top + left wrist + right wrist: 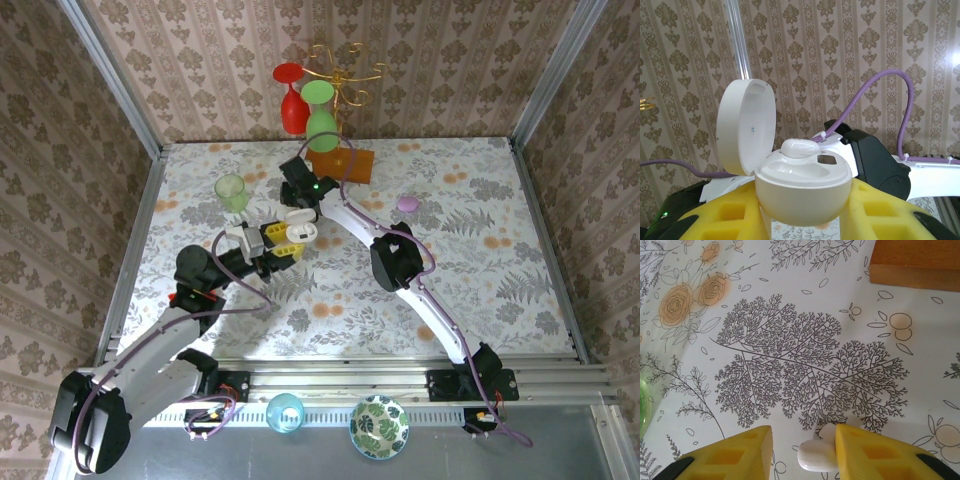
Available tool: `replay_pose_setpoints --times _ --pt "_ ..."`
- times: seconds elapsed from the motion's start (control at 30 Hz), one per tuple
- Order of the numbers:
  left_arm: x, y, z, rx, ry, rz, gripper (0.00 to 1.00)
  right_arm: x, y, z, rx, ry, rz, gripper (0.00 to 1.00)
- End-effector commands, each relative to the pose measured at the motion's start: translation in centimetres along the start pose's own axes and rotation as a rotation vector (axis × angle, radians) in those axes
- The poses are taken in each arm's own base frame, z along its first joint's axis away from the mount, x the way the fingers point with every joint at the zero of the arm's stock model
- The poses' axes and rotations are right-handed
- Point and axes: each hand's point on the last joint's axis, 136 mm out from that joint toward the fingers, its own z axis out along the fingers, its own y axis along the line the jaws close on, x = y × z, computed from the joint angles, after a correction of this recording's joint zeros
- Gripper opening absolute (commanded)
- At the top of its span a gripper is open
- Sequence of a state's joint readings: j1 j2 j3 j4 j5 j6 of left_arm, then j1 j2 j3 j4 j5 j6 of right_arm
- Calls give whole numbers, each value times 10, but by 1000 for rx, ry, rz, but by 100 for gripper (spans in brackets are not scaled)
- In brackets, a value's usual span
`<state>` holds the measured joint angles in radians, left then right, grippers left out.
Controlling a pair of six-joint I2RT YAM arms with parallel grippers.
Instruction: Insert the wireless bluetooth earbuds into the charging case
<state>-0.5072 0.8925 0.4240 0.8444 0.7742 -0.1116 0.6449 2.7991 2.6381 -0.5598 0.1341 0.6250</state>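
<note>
Clamping the open charging case [802, 190], the left gripper [805, 222] has its fingers cropped below; a seated earbud [800, 148] rests on the case's top. The right gripper [804, 435] stands apart, its fingers also cropped, with a second earbud [815, 456] touching only one of them.

Green cup [231, 192] left, glass rack [330, 95] behind charging case [300, 226]; right tabletop [500, 250] open.

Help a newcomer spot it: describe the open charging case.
From the orange wooden block by the far wall, come nearer to the yellow-padded left tool. It clamps the round white plastic charging case, lid flipped up, unlike the small lilac oval pebble on the tablecloth.
</note>
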Motion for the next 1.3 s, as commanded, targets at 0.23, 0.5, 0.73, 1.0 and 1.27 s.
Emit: replay_pose_setpoints --times 0.23,0.5,0.73,1.0,1.27 --pt "-8 4 -5 -29 -33 43 26 26 5 -1 13 81 -59 29" --pt "-7 5 -6 -35 -32 41 26 18 17 -21 38 33 -170 26" --pt "-6 6 -5 -36 -30 38 26 2 23 -26 52 -46 -182 32" --pt "-6 6 -6 -38 -29 40 26 -18 27 -39 98 -137 -222 37" --pt "-6 6 -6 -39 -31 41 26 -23 24 -32 85 -154 -198 42"
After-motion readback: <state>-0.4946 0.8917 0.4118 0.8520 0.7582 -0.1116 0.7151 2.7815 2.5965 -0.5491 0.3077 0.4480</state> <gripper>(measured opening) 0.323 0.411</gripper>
